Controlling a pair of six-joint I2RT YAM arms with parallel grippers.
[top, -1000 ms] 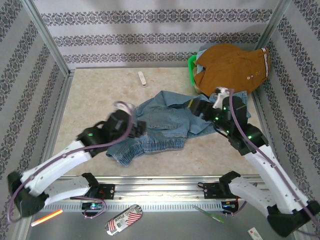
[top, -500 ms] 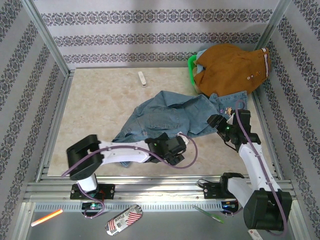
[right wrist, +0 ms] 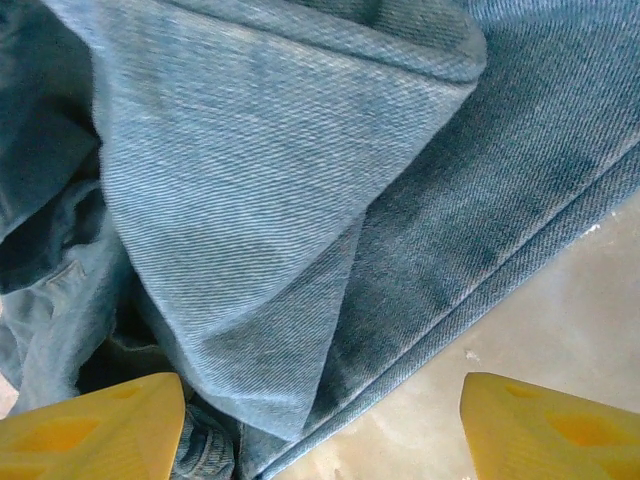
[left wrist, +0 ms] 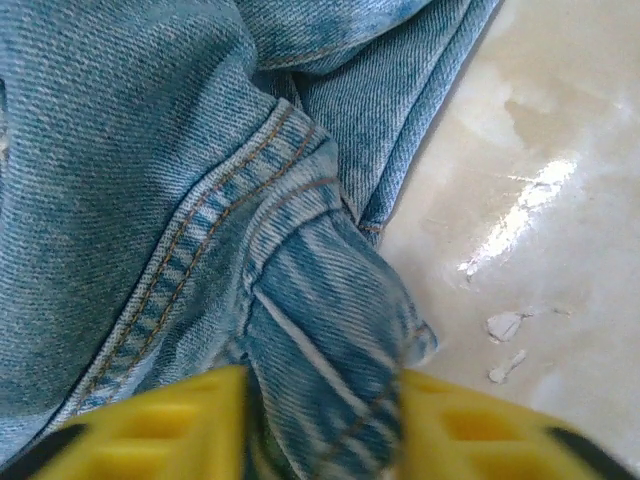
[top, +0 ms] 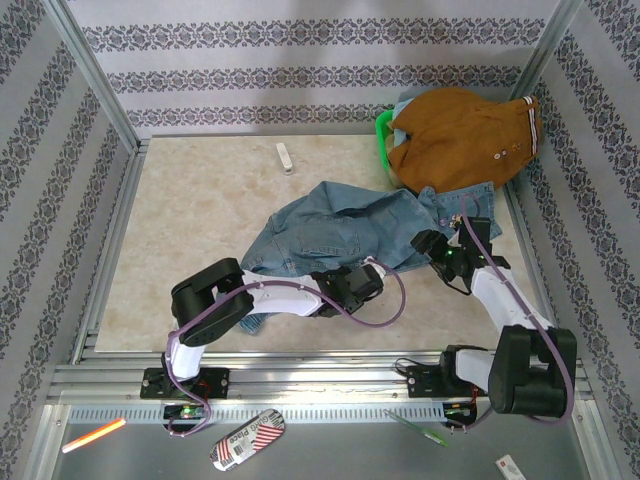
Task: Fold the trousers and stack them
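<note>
Top external: trousers [top: 335, 232] lie crumpled mid-surface [top: 200, 200]. Left end effector [top: 365, 283] sits at their 6 o'clock edge, right end effector [top: 428, 243] at 3 o'clock.
Left wrist: yellow fingers closing around a seamed denim fold.
Right wrist: fingers spread wide (released) over denim.

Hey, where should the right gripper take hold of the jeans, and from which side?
Take the loose folded flap of the trousers near its lower tip, coming in from the bare table side. The right gripper is open with that tip between its fingers, and the flap lifts off the layer beneath, so a finger can likely slip under.
</note>
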